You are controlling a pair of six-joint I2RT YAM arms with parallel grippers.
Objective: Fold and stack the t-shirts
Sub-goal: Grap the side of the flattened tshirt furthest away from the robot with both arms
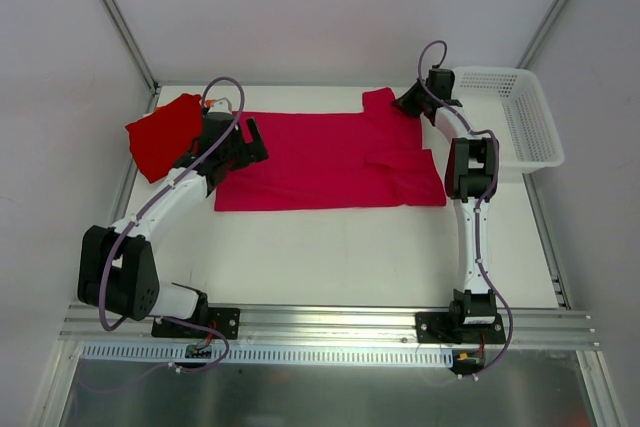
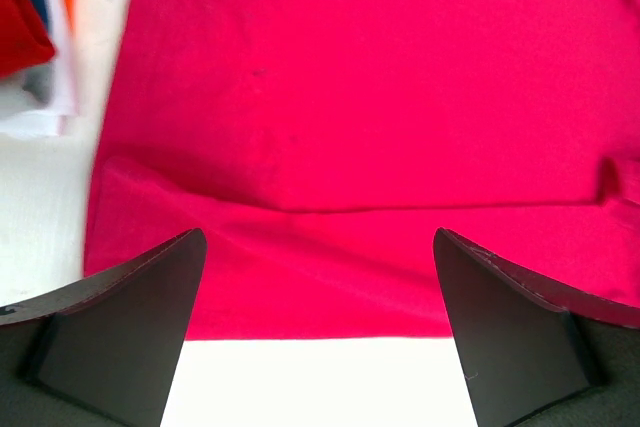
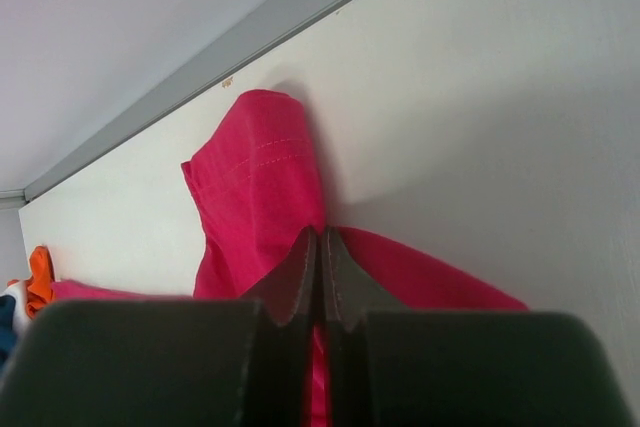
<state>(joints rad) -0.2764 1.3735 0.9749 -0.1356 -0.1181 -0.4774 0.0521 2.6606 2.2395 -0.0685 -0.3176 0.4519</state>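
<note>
Status: pink shirt (image 1: 320, 162) lies spread on the surface (image 1: 330, 257), not yet down to a square. Its sleeve end is just beside the basket (image 1: 545, 142) and its hem end points away from it.

Right jaws are fully closed on the sleeve (image 3: 255, 187) nearest the basket. We see a sliver of pink between the tips, so we read it as a thin pinch of cloth (one layer or two, can't tell). Left jaws are wide open and hold nothing, hovering over the hem end, the side away from the basket.

The stack (image 1: 165, 135) sits past that end, well apart from the basket, with red on top and orange, blue and white edges under it.

Risks as we see them:
- The pinch is shallow and near the sleeve edge. A fast pull could slip the cloth out and drop the sleeve half-folded.
- Only one point is held. If right drags the sleeve across while left pins nothing, the whole shirt may slide instead of creasing, and the fold line goes crooked.
- Left jaws sit near the stack. A sweep away from the basket could nudge the top shirt and skew the pile.
- Right arm (image 1: 470, 167) is near the basket. A swing toward it could clip the rim.
</note>
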